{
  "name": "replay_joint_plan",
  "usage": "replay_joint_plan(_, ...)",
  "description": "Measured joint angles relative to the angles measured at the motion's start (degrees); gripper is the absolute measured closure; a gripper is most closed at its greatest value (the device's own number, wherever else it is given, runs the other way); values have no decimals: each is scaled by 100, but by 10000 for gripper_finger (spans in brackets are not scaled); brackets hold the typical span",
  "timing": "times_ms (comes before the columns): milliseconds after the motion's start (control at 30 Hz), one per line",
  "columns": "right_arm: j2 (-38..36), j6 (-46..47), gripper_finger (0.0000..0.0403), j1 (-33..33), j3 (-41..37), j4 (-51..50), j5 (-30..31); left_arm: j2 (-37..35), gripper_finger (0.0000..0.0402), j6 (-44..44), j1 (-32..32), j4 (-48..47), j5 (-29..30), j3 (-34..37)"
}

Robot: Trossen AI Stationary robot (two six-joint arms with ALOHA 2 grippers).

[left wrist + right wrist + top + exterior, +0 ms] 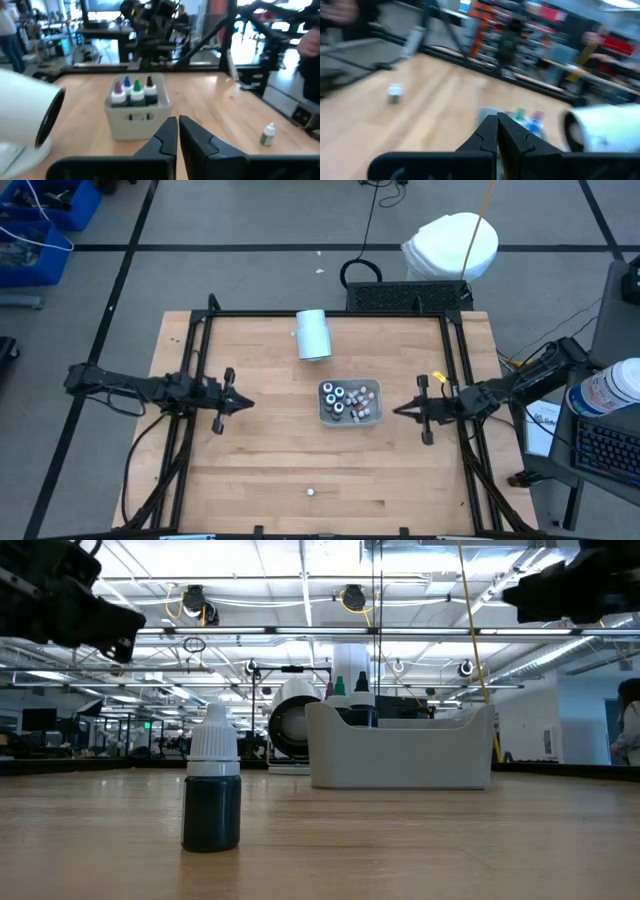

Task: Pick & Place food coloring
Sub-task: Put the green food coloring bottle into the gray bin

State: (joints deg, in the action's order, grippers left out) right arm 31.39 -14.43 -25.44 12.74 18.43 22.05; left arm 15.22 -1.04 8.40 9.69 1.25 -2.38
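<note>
High view: our two grippers hang over the table with nothing in them.

We see the left gripper [243,404] almost shut, with a thin gap between its fingers [200,142], left of the grey tray [372,416]. Our right gripper [400,411] is shut, just right of that tray. Most food coloring bottles [347,400] stand inside the tray. One lone bottle [211,791] stands upright near the table's front edge. A white cylinder [313,335] lies on its side behind the tray.

Wooden table [260,470]: grey tray [350,418] of food coloring bottles [348,398] at centre; white cylinder [313,335] on its side behind; single bottle [311,491] near front edge.
</note>
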Motion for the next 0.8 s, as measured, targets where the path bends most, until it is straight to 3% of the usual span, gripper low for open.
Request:
replay_joint_plan(167, 616, -247, 403, 2, 74, 447, 198, 48, 358, 243, 0, -104, 20, 180)
replay_joint_plan(267, 1253, 143, 403, -24, 565, 286, 191, 53, 349, 337, 0, -399, 35, 180)
replay_joint_plan(467, 3230, 937, 403, -216, 2569, -1202, 65, 51, 345, 137, 0, -357, 62, 180)
replay_joint_plan(633, 5137, 1514, 403, -220, 4546, -2433, -749, 51, 344, 412, 0, -377, 62, 180)
replay_joint_plan(800, 6711, 1357, 403, -346, 6034, -2592, -1505, 51, 344, 750, 0, -189, 71, 177)
